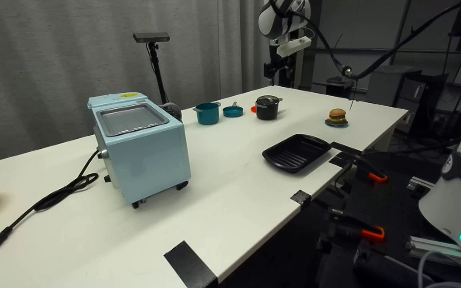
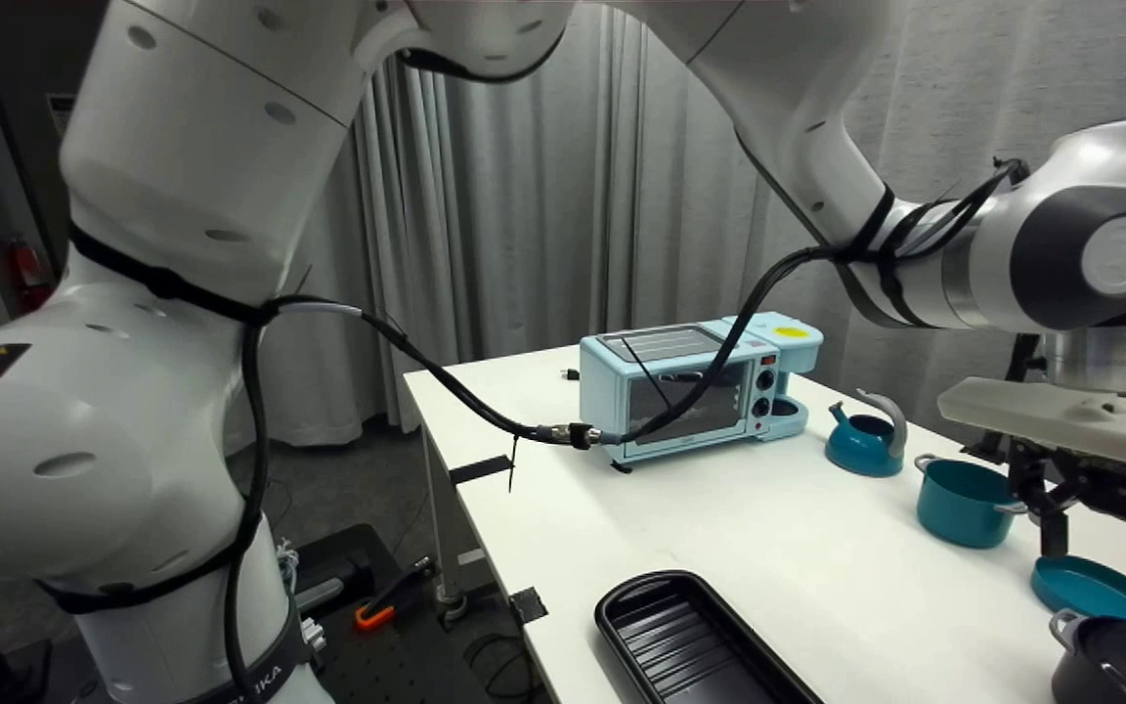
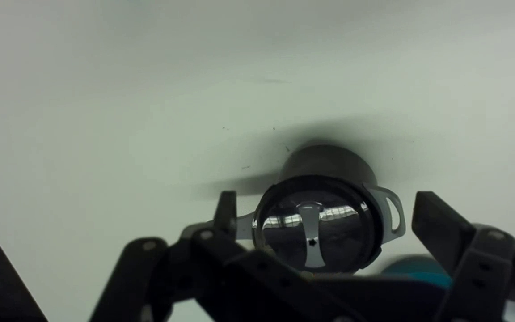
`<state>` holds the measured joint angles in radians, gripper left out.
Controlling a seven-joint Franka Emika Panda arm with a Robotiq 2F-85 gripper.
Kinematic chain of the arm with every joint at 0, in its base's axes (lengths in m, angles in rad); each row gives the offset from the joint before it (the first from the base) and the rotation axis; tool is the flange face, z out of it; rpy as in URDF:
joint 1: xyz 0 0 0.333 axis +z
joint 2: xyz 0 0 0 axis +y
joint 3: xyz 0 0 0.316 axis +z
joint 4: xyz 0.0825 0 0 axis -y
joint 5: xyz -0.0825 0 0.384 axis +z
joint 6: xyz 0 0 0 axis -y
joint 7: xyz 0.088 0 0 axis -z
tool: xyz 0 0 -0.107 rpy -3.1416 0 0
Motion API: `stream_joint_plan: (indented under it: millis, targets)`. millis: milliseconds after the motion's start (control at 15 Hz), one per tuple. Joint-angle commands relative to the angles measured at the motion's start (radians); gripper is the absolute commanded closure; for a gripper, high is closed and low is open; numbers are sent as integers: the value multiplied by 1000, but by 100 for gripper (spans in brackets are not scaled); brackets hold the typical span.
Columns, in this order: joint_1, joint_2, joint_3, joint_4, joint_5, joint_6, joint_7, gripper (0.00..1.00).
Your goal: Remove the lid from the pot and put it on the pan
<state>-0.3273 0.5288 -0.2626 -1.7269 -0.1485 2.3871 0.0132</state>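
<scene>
The hand (image 3: 324,209) hangs empty, spread wide, clear of the lid (image 3: 315,227)

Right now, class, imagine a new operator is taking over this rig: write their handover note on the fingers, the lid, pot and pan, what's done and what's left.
Fingers: open, empty, not touching the dark pot.
Lid: seated on the dark pot, showing between the fingers in the wrist view.
Teal pan: near the pot; presumably the target.
Done: lid not yet removed.
Left: grip the lid, lift it off, set it on the pan.
</scene>
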Motion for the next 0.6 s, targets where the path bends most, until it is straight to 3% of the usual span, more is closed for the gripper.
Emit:
stream_joint_plan:
  millis: [0,533]
  targets:
    - [-13,127,-4,149,28,-7,27,0]
    - [-11,329,-12,377,17,-10,73,0]
